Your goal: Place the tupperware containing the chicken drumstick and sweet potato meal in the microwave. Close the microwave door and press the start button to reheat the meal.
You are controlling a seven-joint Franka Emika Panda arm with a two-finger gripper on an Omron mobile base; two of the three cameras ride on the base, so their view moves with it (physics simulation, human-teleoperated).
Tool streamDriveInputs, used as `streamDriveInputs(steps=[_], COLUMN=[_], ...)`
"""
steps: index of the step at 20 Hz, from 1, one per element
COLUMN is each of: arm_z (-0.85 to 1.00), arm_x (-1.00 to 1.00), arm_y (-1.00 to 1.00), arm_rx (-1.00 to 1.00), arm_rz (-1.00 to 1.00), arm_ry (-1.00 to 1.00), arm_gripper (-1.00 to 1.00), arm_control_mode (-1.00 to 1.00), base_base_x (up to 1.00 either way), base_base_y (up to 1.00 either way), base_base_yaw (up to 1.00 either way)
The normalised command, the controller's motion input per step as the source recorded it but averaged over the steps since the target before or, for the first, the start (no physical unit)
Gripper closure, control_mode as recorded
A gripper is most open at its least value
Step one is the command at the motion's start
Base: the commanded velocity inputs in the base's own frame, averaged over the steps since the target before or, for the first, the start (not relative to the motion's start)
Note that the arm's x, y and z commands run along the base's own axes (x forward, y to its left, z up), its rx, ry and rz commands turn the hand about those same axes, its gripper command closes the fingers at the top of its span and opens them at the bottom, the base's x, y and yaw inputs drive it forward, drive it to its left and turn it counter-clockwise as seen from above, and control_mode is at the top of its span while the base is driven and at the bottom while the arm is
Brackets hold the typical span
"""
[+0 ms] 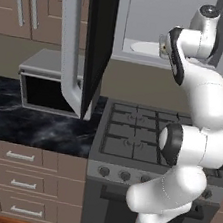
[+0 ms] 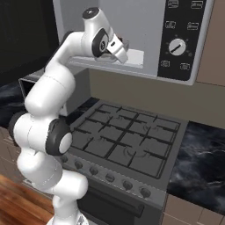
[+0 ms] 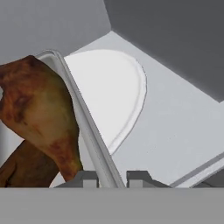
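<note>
Clear, pale-walled tupperware (image 3: 89, 131) with glossy reddish-brown chicken drumstick (image 3: 39, 118) inside, rim clamped between gripper (image 3: 113, 178) fingertips. Held inside microwave (image 2: 149, 39) cavity, white turntable (image 3: 109, 92) beyond. Open microwave door (image 1: 85, 44) in left base view.

My tupperware (image 3: 89, 131) shows just one wall in the hand view, the rest cut off at the left edge. Lower left, the chicken drumstick (image 3: 39, 109) hides the brown food beneath it. My fingers (image 3: 89, 179) show tips alone.
</note>
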Motion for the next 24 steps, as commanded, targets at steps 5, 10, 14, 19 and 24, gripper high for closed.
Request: streamDriveInputs(steps=[5,10,14,19,24], arm_z=[0.0,-0.11,-0.28,-0.23,-0.01], arm_x=[0.49,0.57,0.6,0.44,0.02], arm_y=[-0.02,-0.01,0.0,-0.03,-0.13], arm_rx=[0.0,0.0,0.0,0.0,-0.01], arm_rz=[0.0,0.0,-0.01,-0.01,-0.01], arm_ry=[0.12,0.05,0.02,0.0,-0.08], arm_gripper=[1.0,1.0,-1.0,-1.0,-1.0], arm_control_mode=[-1.0,-1.0,-1.0,-1.0,-1.0], base_base_x=[0.0,0.0,0.0,0.0,0.0], base_base_y=[0.0,0.0,0.0,0.0,0.0], base_base_yaw=[0.0,0.0,0.0,0.0,0.0])
